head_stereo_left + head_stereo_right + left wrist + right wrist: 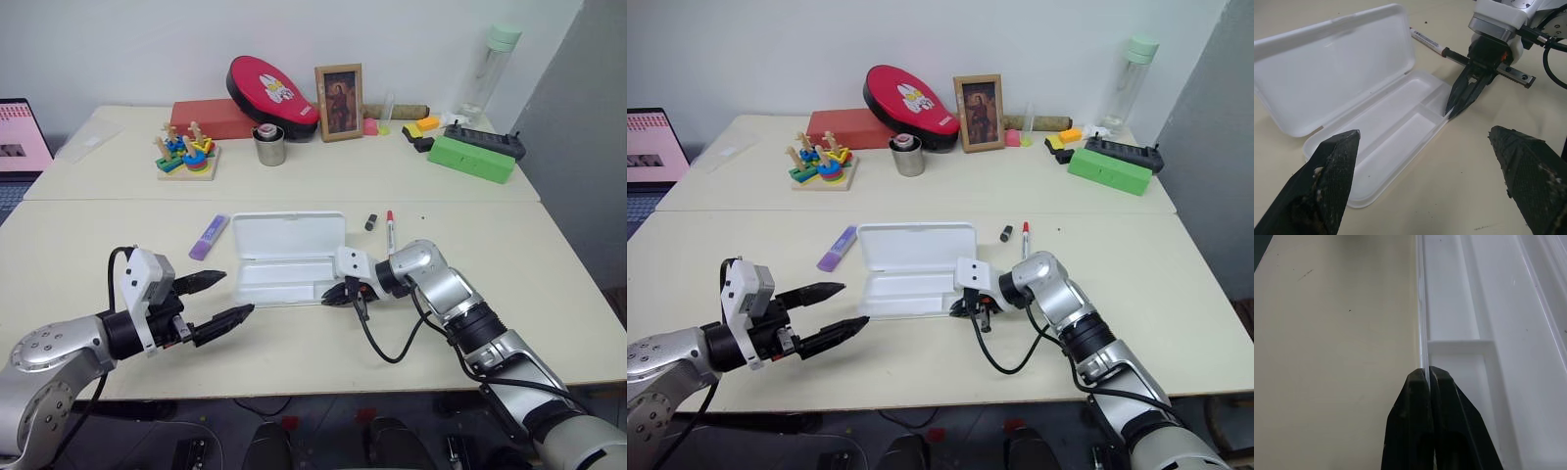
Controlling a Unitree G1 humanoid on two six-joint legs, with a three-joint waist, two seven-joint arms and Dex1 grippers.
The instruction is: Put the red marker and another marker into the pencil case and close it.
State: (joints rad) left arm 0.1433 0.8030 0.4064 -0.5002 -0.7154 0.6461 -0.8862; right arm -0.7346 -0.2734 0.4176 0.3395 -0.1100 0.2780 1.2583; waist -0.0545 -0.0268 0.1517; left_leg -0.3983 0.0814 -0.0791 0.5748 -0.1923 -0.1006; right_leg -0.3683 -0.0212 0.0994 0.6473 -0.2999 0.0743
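Two cream worktops (147,230) stand pushed together, a seam between them running across the view. Behind the far worktop (294,176) rises a plain white wall (127,49). At the right a grey wall (588,127) stands beside the worktops' right edge. A laptop screen (22,137) shows at the left edge. Below the near edge lies a dark floor (323,431). Light is even, with soft shadows.

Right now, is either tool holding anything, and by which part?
The right tool pinches the pencil case by the front rim of its tray, at the right corner. The left tool is open, holding nothing.
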